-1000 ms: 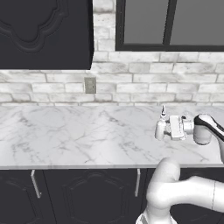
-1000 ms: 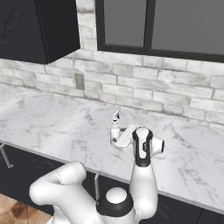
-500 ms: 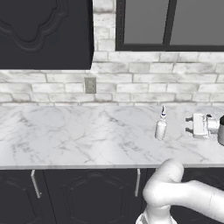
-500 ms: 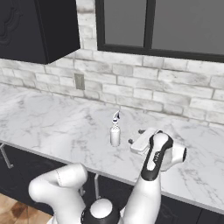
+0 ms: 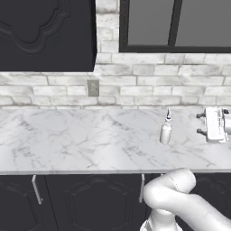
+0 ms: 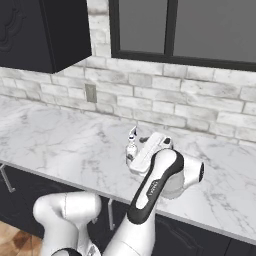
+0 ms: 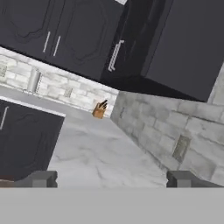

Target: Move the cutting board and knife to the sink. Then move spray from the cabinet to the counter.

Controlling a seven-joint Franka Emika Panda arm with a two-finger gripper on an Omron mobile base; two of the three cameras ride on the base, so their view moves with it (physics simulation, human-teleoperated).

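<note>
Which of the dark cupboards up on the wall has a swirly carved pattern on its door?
The upper cabinet left of the window in the left base view: its door has a curvy carved panel. The others, at the top left of the hand view, have curvy carved doors too.

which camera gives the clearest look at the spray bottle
The left base view: the spray stands upright, unobstructed on the counter. In the right base view the arm's wrist hides its lower part.

no readable text, labels or numbers on anything
</note>
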